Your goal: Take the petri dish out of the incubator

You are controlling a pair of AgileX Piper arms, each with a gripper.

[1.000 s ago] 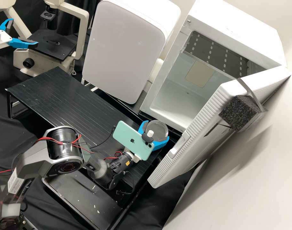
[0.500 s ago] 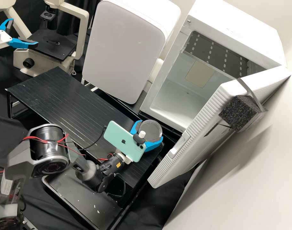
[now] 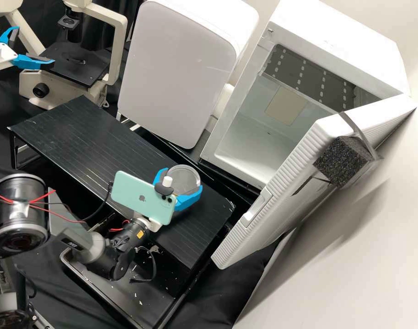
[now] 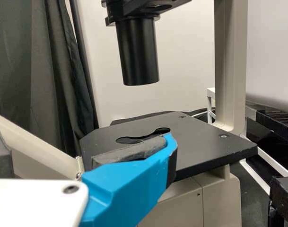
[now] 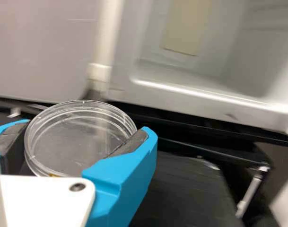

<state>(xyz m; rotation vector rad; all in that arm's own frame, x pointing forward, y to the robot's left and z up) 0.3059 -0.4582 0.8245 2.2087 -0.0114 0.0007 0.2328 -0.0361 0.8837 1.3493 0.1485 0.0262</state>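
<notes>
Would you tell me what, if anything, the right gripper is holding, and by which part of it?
The right gripper holds the clear petri dish by opposite sides of its round side wall.

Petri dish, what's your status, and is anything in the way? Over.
Right gripper closed on petri dish, outside incubator. Left gripper open by microscope. Incubator door open, not touching dish.

incubator [image 5: 172, 106] blurred in right wrist view, microscope [image 3: 119, 50] cut off above, left tool [image 3: 34, 45] partly cut off
</notes>
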